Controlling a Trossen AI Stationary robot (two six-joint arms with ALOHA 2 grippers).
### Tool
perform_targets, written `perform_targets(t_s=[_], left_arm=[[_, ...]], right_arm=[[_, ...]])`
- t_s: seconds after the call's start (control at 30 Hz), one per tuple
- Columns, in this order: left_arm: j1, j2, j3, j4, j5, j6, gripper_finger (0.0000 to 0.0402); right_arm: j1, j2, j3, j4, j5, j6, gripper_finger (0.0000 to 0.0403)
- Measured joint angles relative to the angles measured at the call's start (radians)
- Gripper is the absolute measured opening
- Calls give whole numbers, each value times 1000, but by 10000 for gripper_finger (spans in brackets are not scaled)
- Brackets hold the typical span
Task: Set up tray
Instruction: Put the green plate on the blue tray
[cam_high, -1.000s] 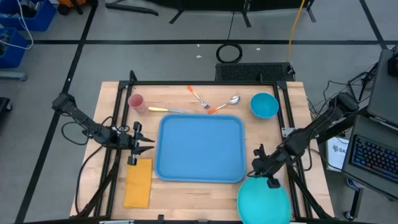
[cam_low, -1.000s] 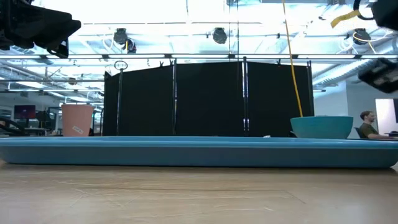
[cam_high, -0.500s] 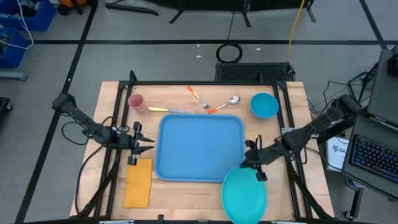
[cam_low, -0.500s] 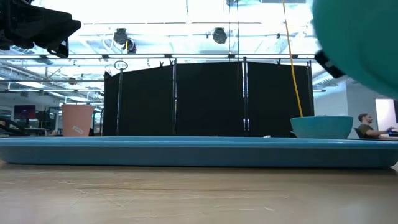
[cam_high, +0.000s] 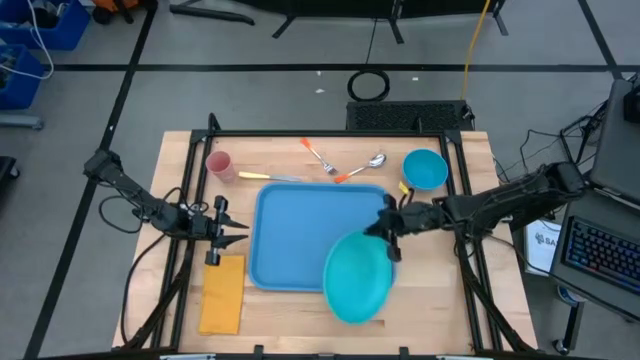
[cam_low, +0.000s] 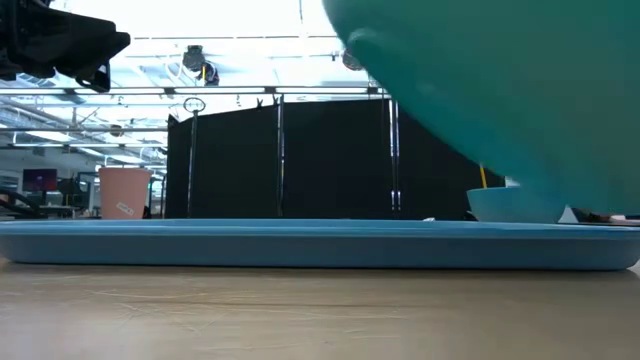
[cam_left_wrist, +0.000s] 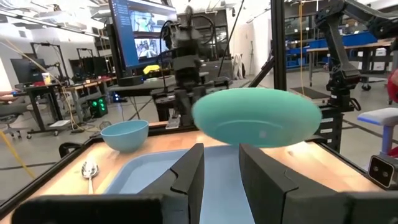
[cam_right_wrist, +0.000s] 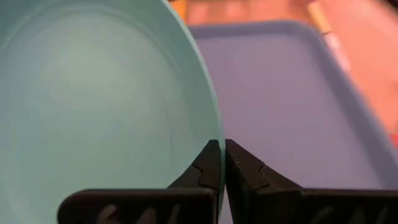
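Since a second before, the teal plate (cam_high: 357, 277) had swung from the worktop's (cam_high: 300, 320) five-o'clock corner to above the tray's (cam_high: 300, 235) four-o'clock corner, its rim pinched in the right gripper (cam_high: 386, 231), the tray lying mid-worktop, while the left gripper (cam_high: 237, 231) waited half-open at nine o'clock.

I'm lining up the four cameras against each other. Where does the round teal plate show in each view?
High view: plate over the tray's near right corner, held by the right gripper.
Low view: plate fills the upper right, above the tray.
Left wrist view: centre, plate in the air.
Right wrist view: plate fills the left.
Shared landmark: the tray.
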Motion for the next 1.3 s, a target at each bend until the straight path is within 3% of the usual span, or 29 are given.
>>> perform_targets(t_s=[0.33, 0.47, 0.73, 1.07, 1.3], left_arm=[[0, 0, 0, 0, 0, 35, 106], [0, 0, 0, 0, -1, 43, 106], [0, 0, 0, 0, -1, 47, 106], [0, 0, 0, -2, -1, 56, 106], [0, 0, 0, -18, -1, 53, 106]], right_arm=[[-178, 202, 121, 44, -5, -58, 0], [-234, 306, 207, 4, -56, -72, 0], [-330, 461, 361, -145, -54, -91, 0], [-410, 572, 409, -256, -110, -64, 0], [-408, 615, 409, -259, -138, -68, 0]])
